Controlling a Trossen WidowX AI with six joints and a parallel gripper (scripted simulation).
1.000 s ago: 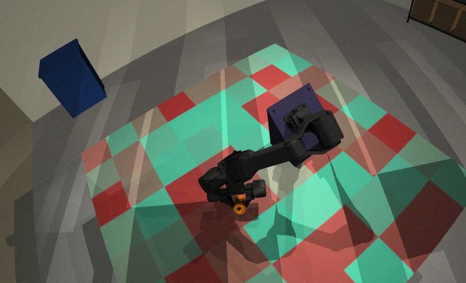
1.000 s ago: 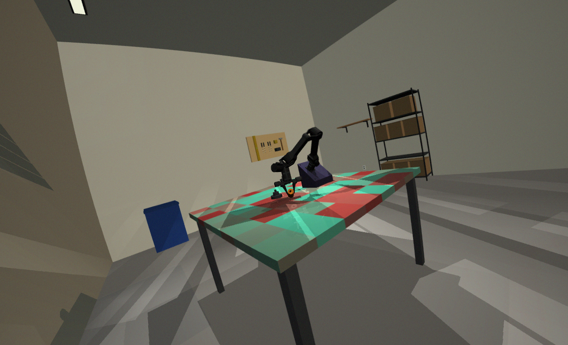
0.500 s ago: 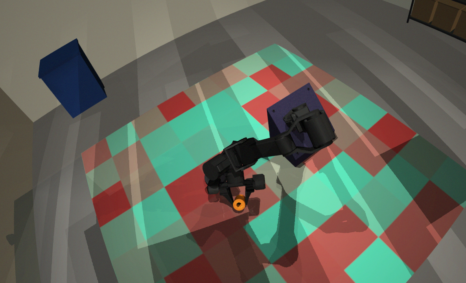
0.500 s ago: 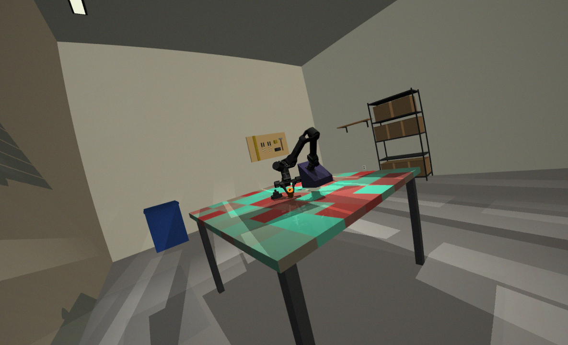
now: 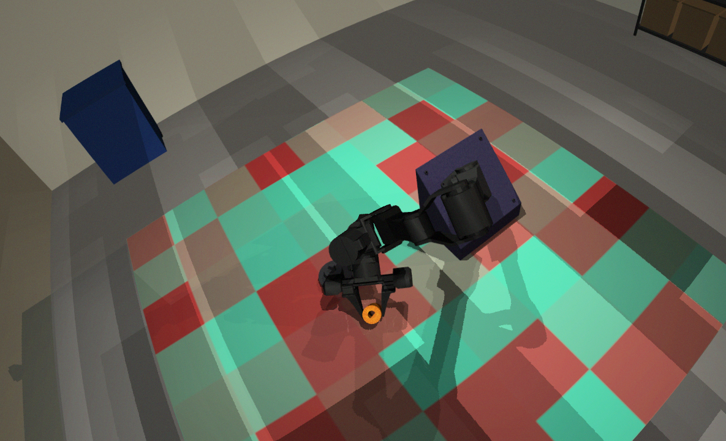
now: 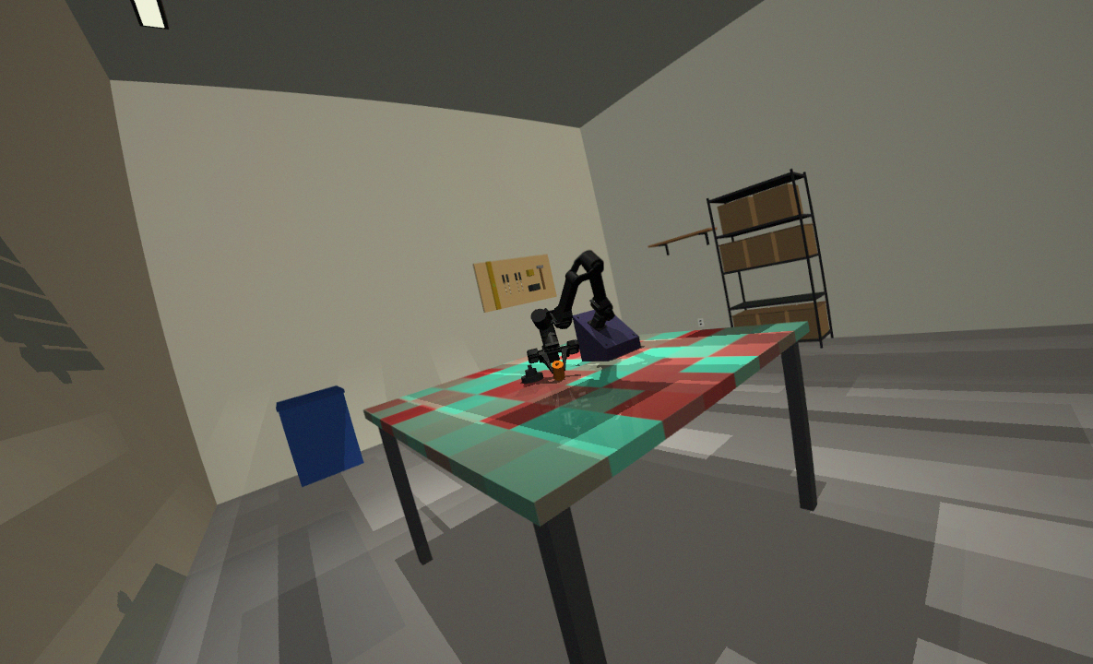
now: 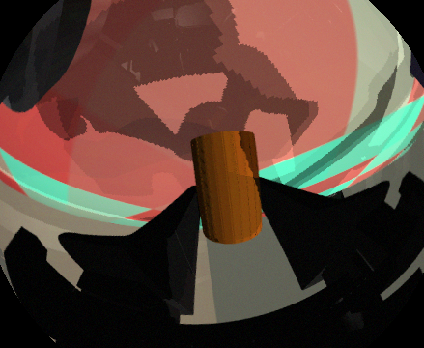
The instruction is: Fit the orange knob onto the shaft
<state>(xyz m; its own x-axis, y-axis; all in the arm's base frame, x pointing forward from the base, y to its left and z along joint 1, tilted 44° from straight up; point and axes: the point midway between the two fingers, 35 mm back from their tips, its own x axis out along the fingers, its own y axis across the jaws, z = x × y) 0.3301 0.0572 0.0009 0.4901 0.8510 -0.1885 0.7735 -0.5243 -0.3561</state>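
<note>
The orange knob (image 5: pixel 371 320) (image 6: pixel 558 373) (image 7: pixel 228 193) is a cylinder with a hole, held between the fingertips of my gripper (image 5: pixel 372 313) (image 6: pixel 558 369) (image 7: pixel 226 188), which is shut on it. Its holed end shows in the top and exterior views, and its side shows in the wrist view. It is low over the table; any gap beneath is too small to tell. The dark round pedestal (image 6: pixel 531 375) stands just left of the knob in the exterior view, apart from it. In the top view the arm mostly hides it. The hole's flat side is too small to make out.
The table (image 5: pixel 277 351) (image 6: pixel 533 487) has a red, green and tan patchwork top. The purple sloped block (image 5: pixel 436 169) (image 6: pixel 595 338) under the arm's base stands behind and right of the knob. A dark shape (image 7: pixel 52 48), cut off at the wrist view's upper left, may be the pedestal.
</note>
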